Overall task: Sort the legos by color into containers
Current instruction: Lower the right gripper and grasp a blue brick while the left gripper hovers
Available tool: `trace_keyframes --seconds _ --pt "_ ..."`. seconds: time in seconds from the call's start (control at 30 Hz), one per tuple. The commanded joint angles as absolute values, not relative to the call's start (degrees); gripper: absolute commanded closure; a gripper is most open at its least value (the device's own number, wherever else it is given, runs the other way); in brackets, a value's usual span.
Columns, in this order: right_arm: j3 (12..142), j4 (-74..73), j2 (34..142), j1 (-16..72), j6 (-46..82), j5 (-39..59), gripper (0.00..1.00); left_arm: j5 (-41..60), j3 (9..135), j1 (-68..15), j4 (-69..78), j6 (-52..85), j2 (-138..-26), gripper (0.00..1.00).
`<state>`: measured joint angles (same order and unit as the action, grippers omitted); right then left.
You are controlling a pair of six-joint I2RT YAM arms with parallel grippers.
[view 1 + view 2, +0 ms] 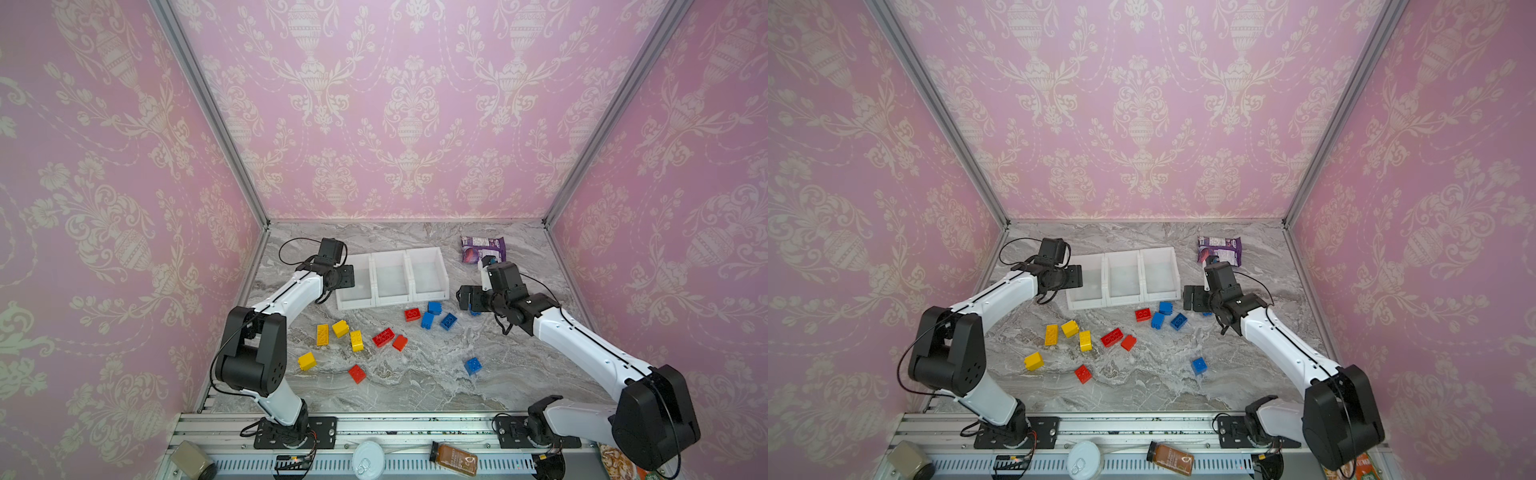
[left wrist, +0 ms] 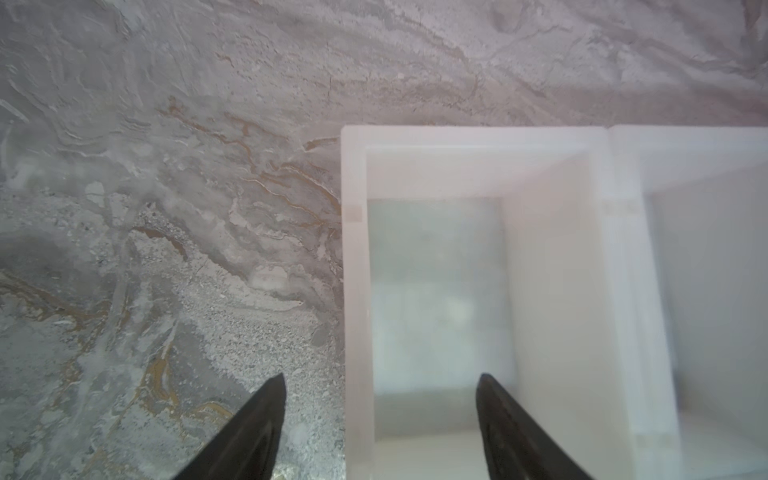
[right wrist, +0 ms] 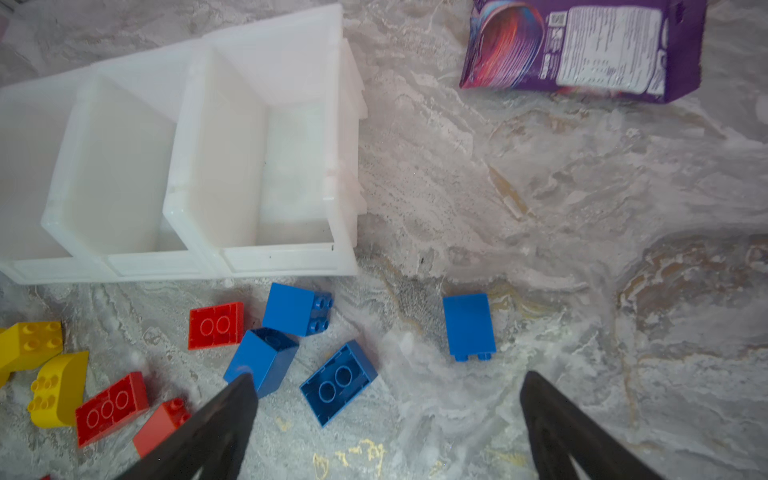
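The left hand [image 2: 383,376] is released, its fingers apart with nothing between them. It hangs over the outer wall of the end bin [image 2: 353,291]: one finger above the table [image 2: 166,208], the other above the inside of this bin. The right hand [image 3: 388,374] is also released and holds nothing. A blue brick [image 3: 467,326] lies on the table just ahead of it. Three more blue bricks [image 3: 338,382] lie near one finger, with red bricks [image 3: 216,326] and yellow bricks [image 3: 58,388] beyond them.
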<state>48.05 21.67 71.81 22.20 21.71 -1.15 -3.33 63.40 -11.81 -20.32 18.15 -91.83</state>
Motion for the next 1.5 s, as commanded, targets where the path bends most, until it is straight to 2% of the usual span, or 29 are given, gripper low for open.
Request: trace_keyframes --seconds 0.0,0.1,0.23,0.4,0.63,0.8,1.2,1.47 --pt "46.52 33.04 69.38 25.39 27.87 0.81 0.00 -1.02 60.85 -12.16 -17.32 18.89 -86.97 0.15" --pt "44.88 38.03 68.58 27.94 31.14 1.27 0.00 2.21 58.05 -12.13 -13.86 19.17 -84.03 0.06" --pt "43.36 42.86 68.81 31.60 33.91 0.54 0.00 6.98 56.27 -12.16 -13.16 19.47 -82.37 0.02" --pt "39.64 42.90 69.31 36.25 39.62 -2.20 0.00 11.32 53.41 -12.14 -10.94 21.15 -79.76 0.01" --pt "38.70 40.74 72.37 41.29 39.00 -5.65 0.00 13.15 52.36 -12.20 -10.44 20.96 -79.19 0.01" --pt "39.72 40.87 76.16 43.11 37.99 -7.60 0.12 13.58 51.82 -12.18 -9.91 20.99 -78.82 0.01" --pt "39.98 40.31 77.43 44.65 37.52 -8.42 0.47 13.80 49.92 -12.11 -9.45 21.20 -76.42 0.01" --pt "40.95 41.40 77.66 45.51 37.62 -9.05 0.63 13.62 49.00 -12.07 -9.29 21.36 -75.67 0.01"
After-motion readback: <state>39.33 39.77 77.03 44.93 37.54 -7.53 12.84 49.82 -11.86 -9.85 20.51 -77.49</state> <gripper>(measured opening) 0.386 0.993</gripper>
